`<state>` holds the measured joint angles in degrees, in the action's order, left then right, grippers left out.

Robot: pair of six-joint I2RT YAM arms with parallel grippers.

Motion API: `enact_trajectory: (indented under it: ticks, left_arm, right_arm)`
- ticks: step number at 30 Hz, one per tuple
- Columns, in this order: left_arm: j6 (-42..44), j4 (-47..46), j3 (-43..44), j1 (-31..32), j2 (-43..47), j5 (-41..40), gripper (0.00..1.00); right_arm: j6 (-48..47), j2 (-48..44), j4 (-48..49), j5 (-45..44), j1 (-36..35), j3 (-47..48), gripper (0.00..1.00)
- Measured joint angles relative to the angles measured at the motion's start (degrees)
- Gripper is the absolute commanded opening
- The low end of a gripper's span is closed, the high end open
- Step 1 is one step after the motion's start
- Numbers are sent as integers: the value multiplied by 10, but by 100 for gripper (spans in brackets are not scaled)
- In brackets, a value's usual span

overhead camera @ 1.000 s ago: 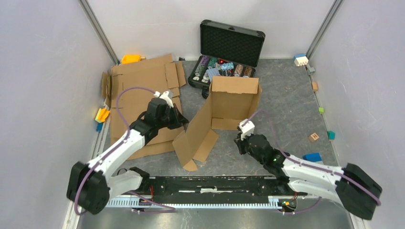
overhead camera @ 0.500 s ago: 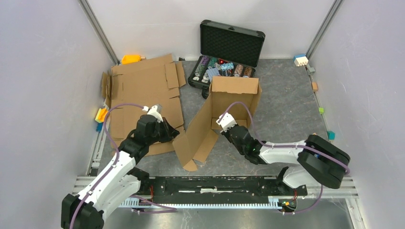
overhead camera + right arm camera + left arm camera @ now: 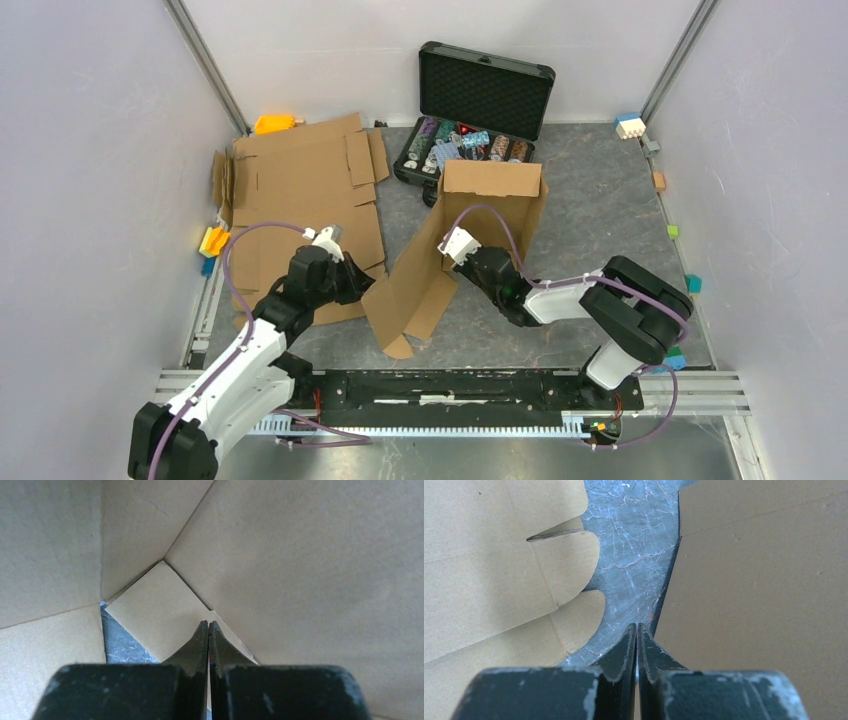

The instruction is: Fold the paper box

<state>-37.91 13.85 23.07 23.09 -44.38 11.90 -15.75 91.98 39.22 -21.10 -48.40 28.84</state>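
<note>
The paper box [image 3: 487, 212] is plain brown cardboard, half erected in the middle of the table. Its back wall stands upright and a long left panel [image 3: 412, 280] slants toward the near edge. My right gripper [image 3: 463, 262] is shut and empty, reaching into the box's open front. In the right wrist view its tips [image 3: 208, 625] point at the inner corner of the box [image 3: 310, 570], over a bottom flap [image 3: 160, 605]. My left gripper [image 3: 366, 284] is shut and empty, just left of the slanted panel. In the left wrist view its tips [image 3: 637, 627] hover over bare table beside the panel [image 3: 764, 580].
A flat sheet of cut cardboard [image 3: 300, 190] lies at the left and also shows in the left wrist view [image 3: 484, 570]. An open black case [image 3: 480, 110] with chips stands behind the box. Coloured blocks [image 3: 655, 328] lie along the right edge, and orange pieces [image 3: 213, 240] along the left.
My right arm has swung left and forward, carrying its gripper from the open table into the box's front. My left gripper has drawn back toward the near edge, ending beside the slanted panel.
</note>
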Motion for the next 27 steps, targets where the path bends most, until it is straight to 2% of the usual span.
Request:
enact_trajectory:
  ticks: [8, 15, 27]
  left_arm:
    - [0, -7, -2, 0, 2, 3, 9]
    - [0, -7, -2, 0, 4, 5, 8]
    - [0, -7, -3, 0, 13, 7, 9]
  right_arm:
    - [-10, 28, 5, 21, 26, 14, 0]
    - [4, 74, -42, 32, 49, 61, 0]
    - [33, 77, -59, 34, 50, 66, 0]
